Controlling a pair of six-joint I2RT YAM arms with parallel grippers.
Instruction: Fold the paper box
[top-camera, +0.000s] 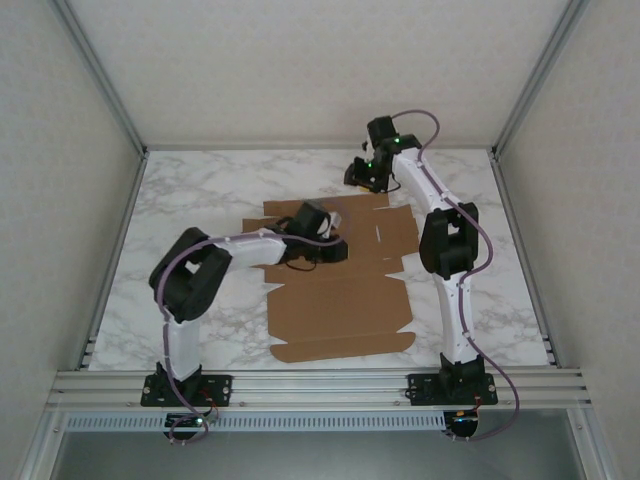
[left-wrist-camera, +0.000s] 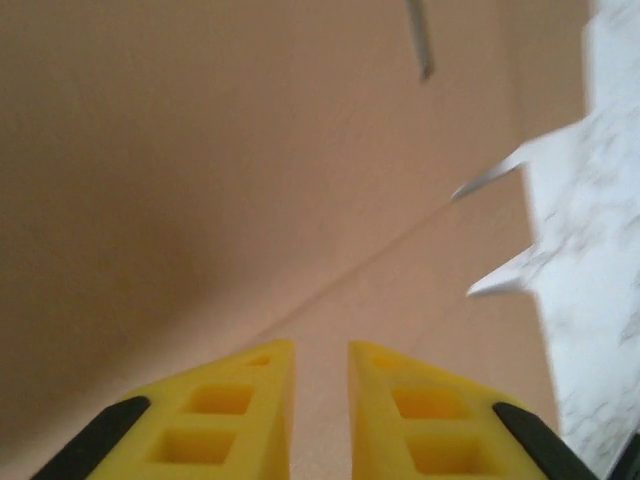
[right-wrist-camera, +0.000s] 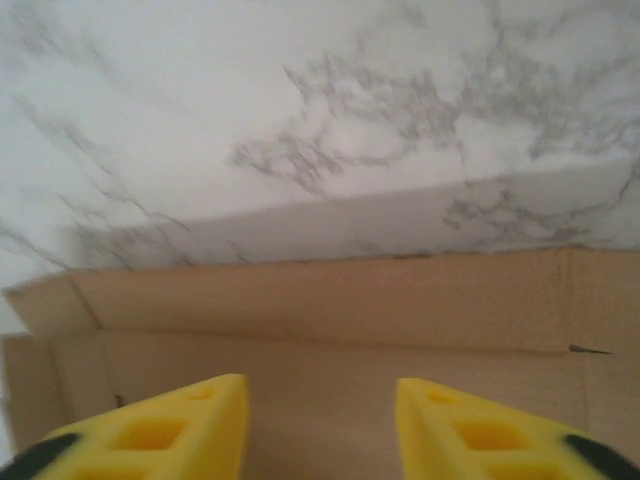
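Note:
The paper box (top-camera: 340, 305) is a brown die-cut cardboard sheet lying mostly flat in the middle of the marble table (top-camera: 200, 190). My left gripper (top-camera: 333, 247) hovers low over the sheet's upper middle. In the left wrist view its yellow fingers (left-wrist-camera: 250, 400) stand a narrow gap apart with nothing between them, over the paper box (left-wrist-camera: 200, 180). My right gripper (top-camera: 358, 180) is at the sheet's far edge. In the right wrist view it (right-wrist-camera: 320, 380) is open and empty above the paper box (right-wrist-camera: 330, 300), whose far flap is raised a little.
Grey-veined marble table (right-wrist-camera: 300, 100) lies beyond the far flap, and to the right of the notched cardboard edge the table (left-wrist-camera: 600, 200) shows again. Aluminium frame posts and white walls enclose the table. The arm bases sit on a rail (top-camera: 320, 385) at the near edge.

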